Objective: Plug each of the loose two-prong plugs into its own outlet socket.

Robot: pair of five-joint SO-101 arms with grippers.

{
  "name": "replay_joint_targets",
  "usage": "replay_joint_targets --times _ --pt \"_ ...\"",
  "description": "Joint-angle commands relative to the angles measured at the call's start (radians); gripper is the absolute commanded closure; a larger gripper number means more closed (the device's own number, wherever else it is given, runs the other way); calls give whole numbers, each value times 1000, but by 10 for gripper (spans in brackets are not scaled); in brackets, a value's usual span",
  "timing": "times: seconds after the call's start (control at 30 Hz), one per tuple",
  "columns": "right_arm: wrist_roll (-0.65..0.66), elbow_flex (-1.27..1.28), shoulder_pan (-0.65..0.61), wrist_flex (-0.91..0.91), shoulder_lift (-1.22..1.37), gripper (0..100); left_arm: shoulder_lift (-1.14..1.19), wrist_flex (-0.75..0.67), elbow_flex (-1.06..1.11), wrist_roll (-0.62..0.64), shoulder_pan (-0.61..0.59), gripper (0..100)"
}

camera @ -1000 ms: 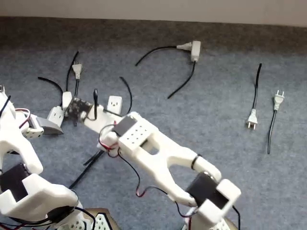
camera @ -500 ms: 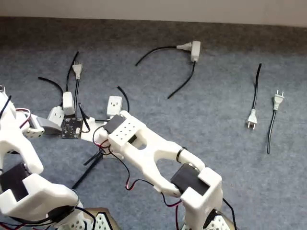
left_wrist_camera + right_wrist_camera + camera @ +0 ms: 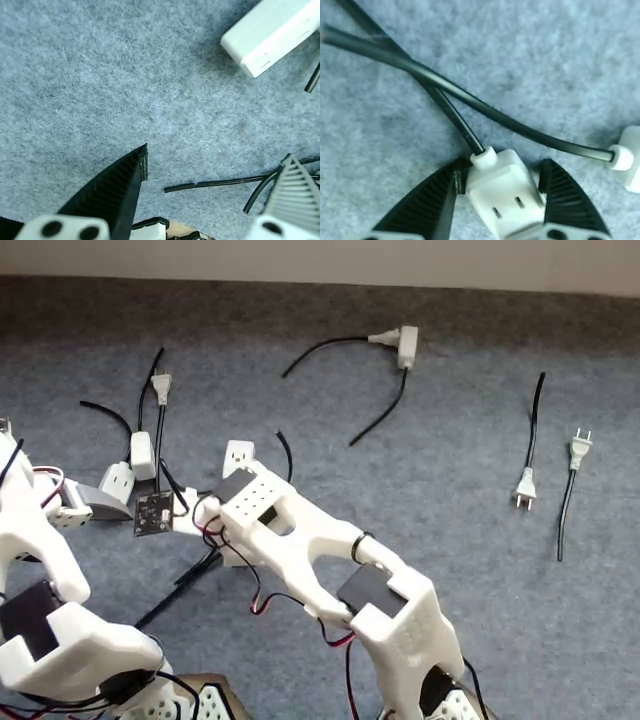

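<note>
Right wrist view: outlet socket [image 3: 505,195] (white) sits between the right gripper's [image 3: 503,171] parted fingers.

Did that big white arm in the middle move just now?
Yes. The right arm swung leftward in the high view, away from the nearest loose plug at right.

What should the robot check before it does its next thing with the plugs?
1. Left end effector open and empty: ok.
2. Right end effector at a white socket: ok.
3. That socket's two slots free: ok.
4. Socket firmly held: cannot tell.
5. A plug picked up for inserting: not ok; a loose plug lies far off on the carpet.
</note>
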Motion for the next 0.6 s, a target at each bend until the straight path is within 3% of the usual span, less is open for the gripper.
replay_joint_targets --times 0.0,0.1,0.33,0.57 --pt "17 -61 54 44 13 854 -33 -3 -2 -8 -5 607" --pt "17 -140 79 116 13 987 -33 -3 -2 -8 -7 607" --pt "17 -355 202 302 10 990 -33 -6 16 -8 -7 607" --pt "14 -676 377 552 10 990 -33 -106 93 -6 -5 607"
